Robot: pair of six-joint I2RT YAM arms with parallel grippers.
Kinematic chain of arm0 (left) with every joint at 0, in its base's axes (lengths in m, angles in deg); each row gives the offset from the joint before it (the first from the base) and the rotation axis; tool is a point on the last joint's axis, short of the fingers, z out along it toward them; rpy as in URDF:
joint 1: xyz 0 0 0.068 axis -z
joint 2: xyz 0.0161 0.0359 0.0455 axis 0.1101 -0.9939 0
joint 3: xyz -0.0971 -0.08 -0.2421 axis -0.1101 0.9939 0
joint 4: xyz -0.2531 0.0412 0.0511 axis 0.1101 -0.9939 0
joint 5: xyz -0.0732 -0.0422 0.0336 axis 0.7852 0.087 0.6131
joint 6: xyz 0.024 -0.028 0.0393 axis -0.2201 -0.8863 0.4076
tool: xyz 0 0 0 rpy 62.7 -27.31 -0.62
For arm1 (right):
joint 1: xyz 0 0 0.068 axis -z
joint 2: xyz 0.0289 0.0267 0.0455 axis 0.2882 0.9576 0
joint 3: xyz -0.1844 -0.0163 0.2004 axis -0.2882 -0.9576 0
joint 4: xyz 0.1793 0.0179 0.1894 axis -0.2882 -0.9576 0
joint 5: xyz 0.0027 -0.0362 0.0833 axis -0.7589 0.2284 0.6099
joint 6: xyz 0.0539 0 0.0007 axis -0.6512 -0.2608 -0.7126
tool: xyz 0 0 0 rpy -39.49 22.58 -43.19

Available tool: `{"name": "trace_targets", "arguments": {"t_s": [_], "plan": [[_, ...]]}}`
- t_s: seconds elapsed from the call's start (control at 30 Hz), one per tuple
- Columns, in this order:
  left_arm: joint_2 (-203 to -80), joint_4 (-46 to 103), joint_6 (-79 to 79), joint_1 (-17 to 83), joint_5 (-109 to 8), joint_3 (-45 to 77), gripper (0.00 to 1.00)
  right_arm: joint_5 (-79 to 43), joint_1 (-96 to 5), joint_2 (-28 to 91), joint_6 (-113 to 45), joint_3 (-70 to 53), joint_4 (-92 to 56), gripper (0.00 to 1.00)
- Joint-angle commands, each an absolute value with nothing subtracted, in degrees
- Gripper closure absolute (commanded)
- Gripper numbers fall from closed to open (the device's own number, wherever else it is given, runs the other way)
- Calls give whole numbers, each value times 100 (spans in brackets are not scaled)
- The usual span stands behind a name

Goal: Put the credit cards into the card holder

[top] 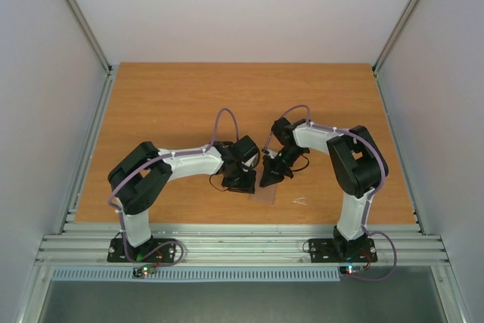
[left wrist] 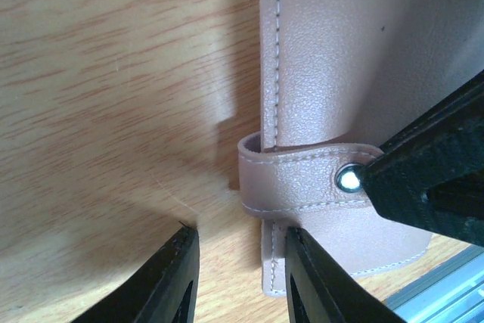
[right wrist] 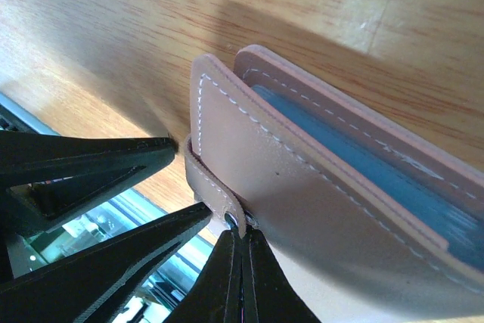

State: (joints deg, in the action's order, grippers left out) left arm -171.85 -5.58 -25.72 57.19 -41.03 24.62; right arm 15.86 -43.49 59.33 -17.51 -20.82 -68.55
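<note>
Hands of both arms meet low over the near middle of the counter [top: 174, 104], close to its front edge. The card holder [top: 265, 194] is under them, a tan-pink sleeve with pale stitching along its border. In the left wrist view it appears to lie on the wood with its broad face up. A narrow strap [left wrist: 295, 179] wraps around one edge and ends at a small metal snap [left wrist: 348, 178].

The right hand [right wrist: 240, 232] is clenched. Its two thin fingers are pressed together, with the end of the strap between them, just at the snap. So it is grasping the card holder by this strap. In the right wrist view the two flaps of the holder stand slightly apart, and a blue layer shows in the gap between them. I cannot tell whether this is a lining or a card.

The left hand [left wrist: 238, 230] is released, and its fingers [left wrist: 178, 277] are spread with bare wood in the gap. One finger is over the corner of the holder just below the strap, and the other is beside the holder, over the wood. Whether they touch the leather I cannot tell.

A tiny white scrap [top: 300, 201] lies on the counter just to the right of the holder.
</note>
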Motion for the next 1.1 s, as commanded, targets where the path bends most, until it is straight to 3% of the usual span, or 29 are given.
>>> {"name": "trace_targets", "arguments": {"t_s": [0.0,0.63,1.07], "plan": [[-17425,-680,-2584,5728,-4513,2496,67,842,-4382,6178,-1606,-2163,-6915,99],[-17107,-865,-2522,5722,-4606,2322,67,-246,-4442,6665,-1766,-2439,-6816,99],[-16247,-1322,-2415,5724,-4931,2182,66,302,-4443,5616,-1725,-1812,-7370,78]]}}
